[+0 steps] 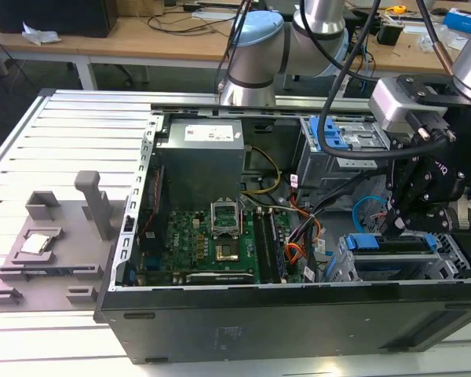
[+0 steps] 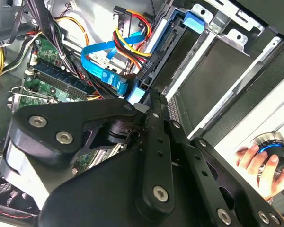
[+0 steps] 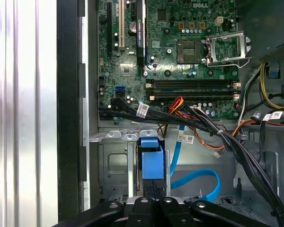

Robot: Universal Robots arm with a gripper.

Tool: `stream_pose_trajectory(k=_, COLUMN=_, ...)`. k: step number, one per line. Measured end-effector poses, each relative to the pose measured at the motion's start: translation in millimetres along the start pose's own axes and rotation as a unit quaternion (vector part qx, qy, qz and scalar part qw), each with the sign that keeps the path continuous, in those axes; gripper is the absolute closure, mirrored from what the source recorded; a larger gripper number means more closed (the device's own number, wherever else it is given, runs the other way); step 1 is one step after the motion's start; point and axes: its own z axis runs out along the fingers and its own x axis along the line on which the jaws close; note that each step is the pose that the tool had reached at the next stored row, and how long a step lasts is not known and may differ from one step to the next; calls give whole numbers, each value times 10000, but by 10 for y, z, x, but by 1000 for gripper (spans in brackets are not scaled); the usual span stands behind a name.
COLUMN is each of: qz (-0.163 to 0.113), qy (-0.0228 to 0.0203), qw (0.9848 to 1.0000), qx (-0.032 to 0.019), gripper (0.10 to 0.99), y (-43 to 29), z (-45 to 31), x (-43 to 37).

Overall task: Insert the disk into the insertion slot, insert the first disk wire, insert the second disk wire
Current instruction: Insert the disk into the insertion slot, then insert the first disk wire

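Black hand (image 1: 396,228) at the blue-framed black disk (image 1: 391,259).
Can't tell if it grips. Flat blue wire (image 3: 194,176) looks bendy; hold its hard plug (image 2: 119,85).

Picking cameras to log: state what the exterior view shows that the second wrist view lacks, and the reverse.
Exterior view adds a grey plastic fixture tray on the slatted metal table and the silver box-shaped power supply. Second wrist view adds a person's hand on a round blue-ringed knob. Both share the green motherboard and the flat blue ribbon cable.
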Motion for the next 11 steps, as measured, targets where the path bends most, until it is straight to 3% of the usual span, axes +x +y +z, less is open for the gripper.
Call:
stream_pose_trajectory(k=8, qz=1, qy=0, qw=10000, qx=0, gripper=973, y=0, z=3, x=0)
stream_pose_trajectory(k=11, qz=1, qy=0, qw=10000, qx=0, gripper=792, y=0, z=4, x=0)
